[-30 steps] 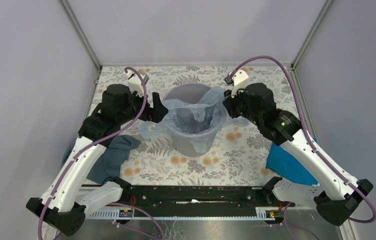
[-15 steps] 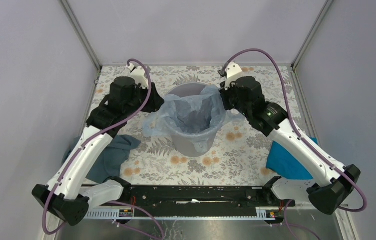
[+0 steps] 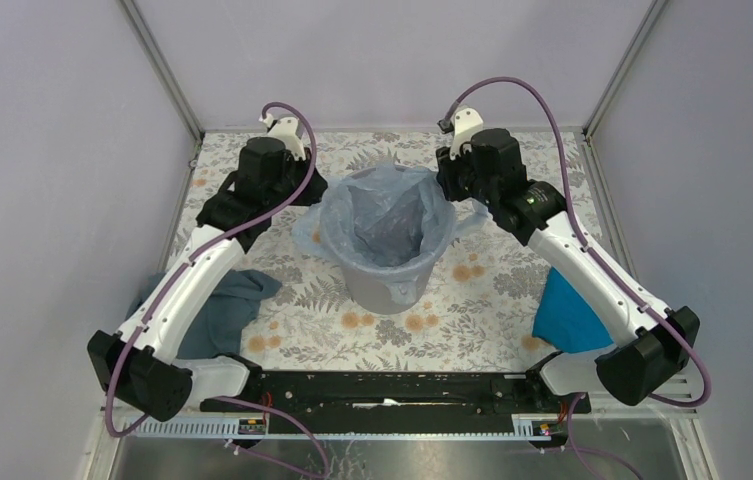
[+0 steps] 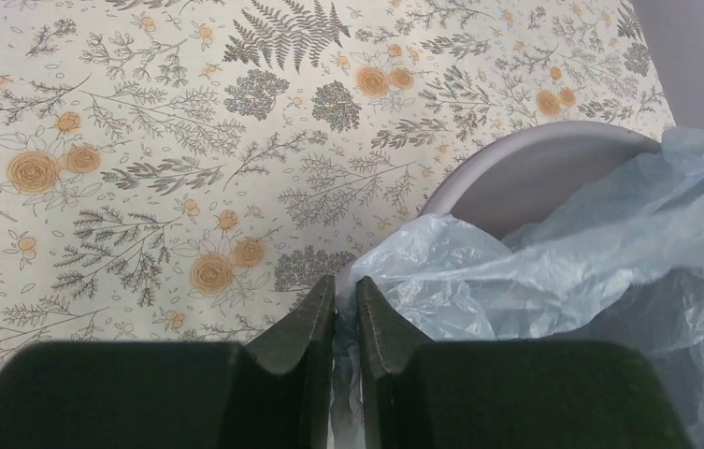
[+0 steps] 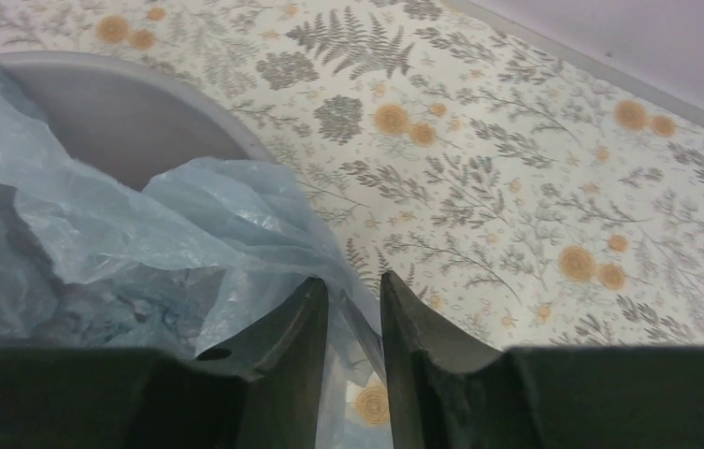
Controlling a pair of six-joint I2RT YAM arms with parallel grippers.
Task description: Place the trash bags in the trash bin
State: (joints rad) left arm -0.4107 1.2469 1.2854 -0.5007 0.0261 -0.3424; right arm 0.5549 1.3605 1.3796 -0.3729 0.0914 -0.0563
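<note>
Floral table (image 3: pixel 292 335), trash bag (image 3: pixel 387 215) lining the trash bin (image 3: pixel 374 290), left gripper (image 4: pixel 337 313) pinched nearly shut on its edge, right gripper (image 5: pixel 354 304) slightly open around film; I'd guess regrip, then stretch over the rim.

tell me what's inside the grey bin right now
The pale-blue trash bag lines the trash bin, its mouth draped over much of the rim. Some bare grey inner wall shows at the back. The film hides the floor and anything beneath it.

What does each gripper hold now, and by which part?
The left gripper pinches the trash bag by its open edge. The right gripper has its jaws apart around the opposite edge, pinching nothing.
</note>
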